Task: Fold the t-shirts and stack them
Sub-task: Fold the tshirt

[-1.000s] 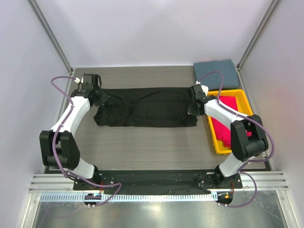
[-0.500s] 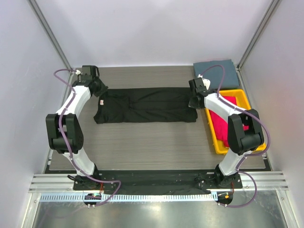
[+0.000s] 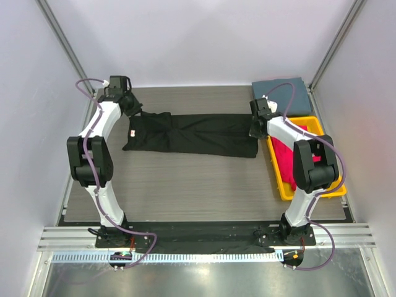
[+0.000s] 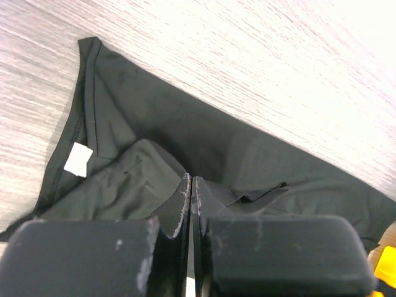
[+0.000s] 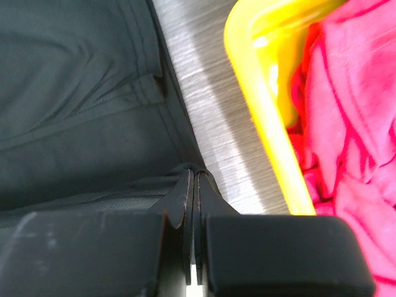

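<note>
The soft black cloth t-shirt (image 3: 192, 133) is laid on the grey wood-grain table (image 3: 185, 185), its long axis running left to right. Its neck end is pinched by the left two-finger gripper (image 4: 190, 185), and its hem end is clamped by the right gripper (image 5: 193, 178).

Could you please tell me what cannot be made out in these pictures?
Top view: the right arm covers part of the yellow tray, so the number of magenta-red shirts is unclear.
Left wrist view: the neck label on the black t-shirt is too small to read.
Right wrist view: the frame edge cuts off the tray.
Top view: the left arm and right arm hide their own jaws.
</note>
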Controlling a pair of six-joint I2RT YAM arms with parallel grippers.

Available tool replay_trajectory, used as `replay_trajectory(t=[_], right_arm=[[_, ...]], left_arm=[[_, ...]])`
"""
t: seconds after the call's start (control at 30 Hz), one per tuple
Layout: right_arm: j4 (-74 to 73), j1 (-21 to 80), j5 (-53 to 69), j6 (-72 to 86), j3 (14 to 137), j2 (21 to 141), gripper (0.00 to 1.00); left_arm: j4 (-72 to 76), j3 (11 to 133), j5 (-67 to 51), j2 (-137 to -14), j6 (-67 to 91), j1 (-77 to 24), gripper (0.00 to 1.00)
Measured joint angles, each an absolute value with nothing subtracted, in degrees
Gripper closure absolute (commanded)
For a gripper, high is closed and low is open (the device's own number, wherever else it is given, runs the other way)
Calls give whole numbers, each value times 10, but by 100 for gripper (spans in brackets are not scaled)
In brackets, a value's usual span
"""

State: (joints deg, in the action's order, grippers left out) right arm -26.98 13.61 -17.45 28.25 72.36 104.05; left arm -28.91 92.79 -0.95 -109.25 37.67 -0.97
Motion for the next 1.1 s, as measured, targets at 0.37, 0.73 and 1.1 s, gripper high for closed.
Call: replay_trajectory(t=[0.37,0.73,1.1], right_arm=[[-259,123,-154,261,755,1074,99],[-249,123,-133,245,783,1116,99],[-249,122,-133,239,815,1133,98]], left_arm=[[-297,974,-15,-1145,367,-10,100],[-346,1021,38,-1145,337,-10,100],[-361,1062,24,-1198,318,-10,100]])
